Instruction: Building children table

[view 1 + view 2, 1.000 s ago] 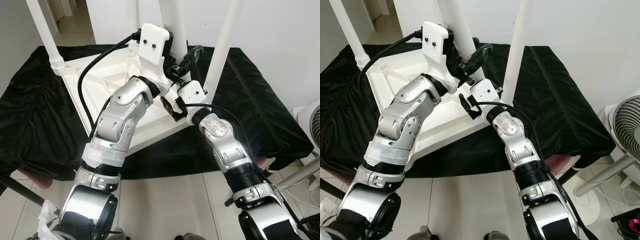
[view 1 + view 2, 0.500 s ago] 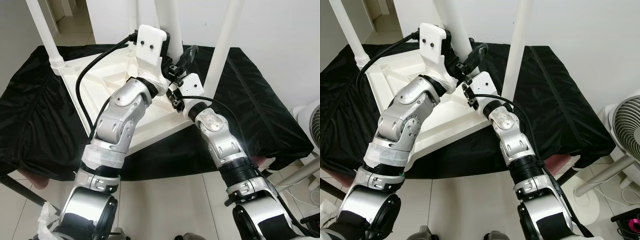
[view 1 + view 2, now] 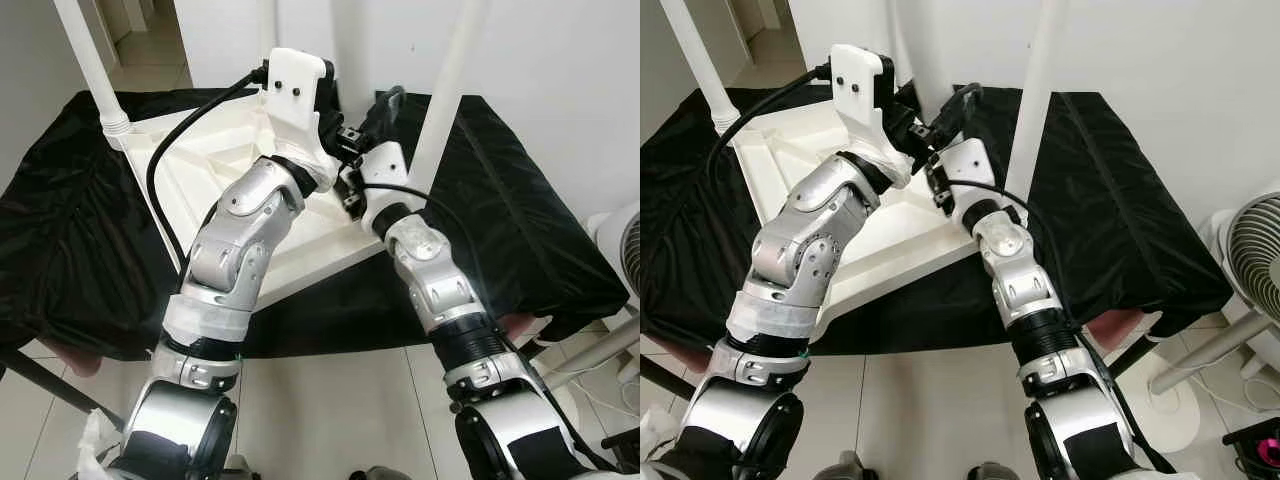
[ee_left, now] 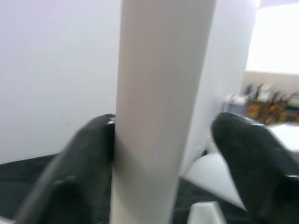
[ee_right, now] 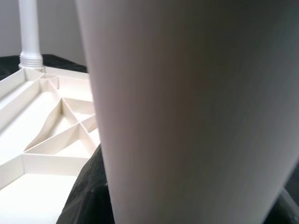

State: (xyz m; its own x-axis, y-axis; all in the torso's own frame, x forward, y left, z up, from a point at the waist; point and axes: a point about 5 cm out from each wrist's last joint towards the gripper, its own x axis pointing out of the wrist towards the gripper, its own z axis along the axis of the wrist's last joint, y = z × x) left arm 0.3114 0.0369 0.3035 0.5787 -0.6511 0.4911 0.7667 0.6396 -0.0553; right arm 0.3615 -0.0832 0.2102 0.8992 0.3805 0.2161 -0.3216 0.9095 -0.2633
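A white children's table top (image 3: 210,170) lies upside down on a black cloth, with white legs standing up from its corners. In the left wrist view my left gripper (image 4: 163,135) is open around a loose table leg (image 4: 163,93): one black finger (image 4: 88,158) touches it and the other stands slightly off it. My left wrist (image 3: 295,90) hides only part of that leg in the head views. My right gripper (image 3: 378,112) is raised beside the left wrist, right up against the same leg (image 5: 196,107).
Another leg (image 3: 92,70) stands at the far left corner and one (image 3: 448,90) at the right. The black cloth (image 3: 520,220) covers most of the support. A white fan (image 3: 1255,260) stands on the tiled floor to the right. A wall is close behind.
My right arm has moved only slightly at the loose leg, and its gripper is still wide open. The left arm has barely shifted.
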